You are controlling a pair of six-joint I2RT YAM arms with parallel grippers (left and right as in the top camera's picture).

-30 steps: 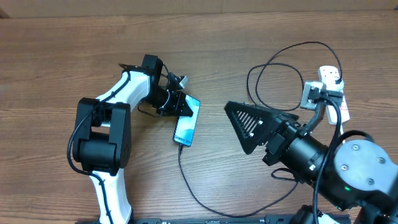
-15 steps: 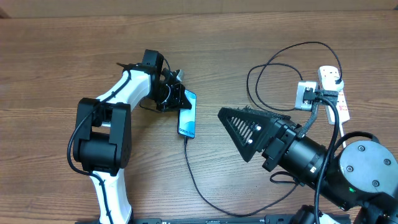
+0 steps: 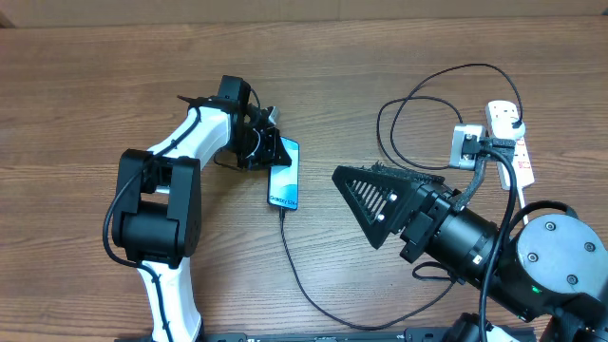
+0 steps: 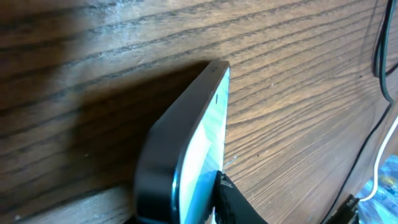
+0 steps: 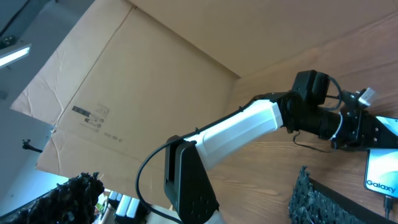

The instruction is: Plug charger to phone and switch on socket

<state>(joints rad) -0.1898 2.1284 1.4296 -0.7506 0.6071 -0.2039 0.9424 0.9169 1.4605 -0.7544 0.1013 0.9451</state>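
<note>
The phone (image 3: 284, 175), screen lit light blue, lies left of centre with one long edge raised off the table. My left gripper (image 3: 267, 149) has begun to open on its far end. In the left wrist view the phone (image 4: 205, 137) sits edge-on between the fingers (image 4: 200, 205). The charger cable (image 3: 296, 277) runs from the phone's near end, loops right and ends at the socket (image 3: 509, 133), a white strip at the right edge. My right gripper (image 3: 376, 196) hovers open and empty between phone and socket. The right wrist view shows the phone (image 5: 380, 168) and wide-apart fingers (image 5: 193, 190).
A brown cardboard wall (image 5: 155, 74) stands behind the table. The grey-white block (image 3: 465, 145) by the socket's left side is the camera on my right gripper. The cable forms a large loop (image 3: 418, 104) on the table left of the socket. My right arm's body (image 3: 532, 256) covers the near right corner.
My left gripper has turned the phone from slanted to nearly straight and raised one long edge, so it looks narrower. My right gripper has shifted a little left. Little changed in the last half second.
</note>
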